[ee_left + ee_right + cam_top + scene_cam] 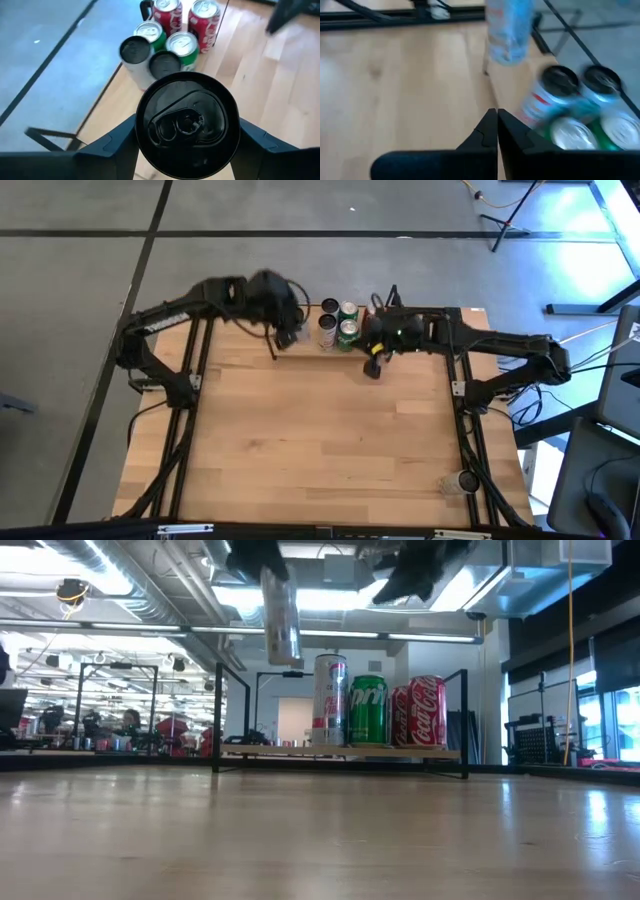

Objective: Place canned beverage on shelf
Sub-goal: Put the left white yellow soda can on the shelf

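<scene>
Left wrist view, left hand (185,145) clamped around slim can (186,126), lifted beside shelf (300,752).

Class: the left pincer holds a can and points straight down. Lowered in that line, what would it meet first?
Probably the shelf board: the left pincer hangs its slim can beside the standing cans. Depth is unclear.

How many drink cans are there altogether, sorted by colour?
Red cans: 2
Green cans: 2
Pale cans with black tops, on the shelf: 2
Black-topped can in the left tool: 1
Total: 7
</scene>
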Robot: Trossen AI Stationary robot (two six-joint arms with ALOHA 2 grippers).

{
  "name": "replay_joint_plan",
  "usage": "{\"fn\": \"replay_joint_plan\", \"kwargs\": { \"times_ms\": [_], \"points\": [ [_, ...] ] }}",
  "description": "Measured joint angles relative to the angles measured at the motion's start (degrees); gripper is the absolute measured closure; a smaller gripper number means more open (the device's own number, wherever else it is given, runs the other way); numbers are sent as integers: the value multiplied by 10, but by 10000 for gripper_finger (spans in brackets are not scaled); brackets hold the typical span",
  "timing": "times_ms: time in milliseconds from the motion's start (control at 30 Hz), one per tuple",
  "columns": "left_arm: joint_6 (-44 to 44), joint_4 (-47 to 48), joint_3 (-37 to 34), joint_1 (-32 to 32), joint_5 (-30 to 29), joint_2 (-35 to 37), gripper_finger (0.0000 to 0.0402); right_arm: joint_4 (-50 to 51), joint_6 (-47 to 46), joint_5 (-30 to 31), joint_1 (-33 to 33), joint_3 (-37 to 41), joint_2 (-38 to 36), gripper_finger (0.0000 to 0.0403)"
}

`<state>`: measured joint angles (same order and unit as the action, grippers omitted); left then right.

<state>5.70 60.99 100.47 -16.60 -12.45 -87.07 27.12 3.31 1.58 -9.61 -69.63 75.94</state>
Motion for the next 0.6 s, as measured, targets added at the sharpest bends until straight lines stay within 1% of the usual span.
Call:
{"fn": "replay_joint_plan", "kwargs": {
  "times_ms": [100, 300, 433, 600],
  "points": [
    [-65, -4, 0, -70, 70, 0, 186, 34, -13, 6, -33, 0, -7, 400],
    [-152, -39, 0, -177, 150, -19, 186, 111, -43, 6, -77, 0, -7, 400],
    [-172, -45, 0, -218, 204, -63, 186, 122, -45, 14, -93, 0, -7, 400],
    [-198, -60, 0, -240, 248, -128, 186, 121, -45, 25, -97, 0, -7, 400]
  ]
}}
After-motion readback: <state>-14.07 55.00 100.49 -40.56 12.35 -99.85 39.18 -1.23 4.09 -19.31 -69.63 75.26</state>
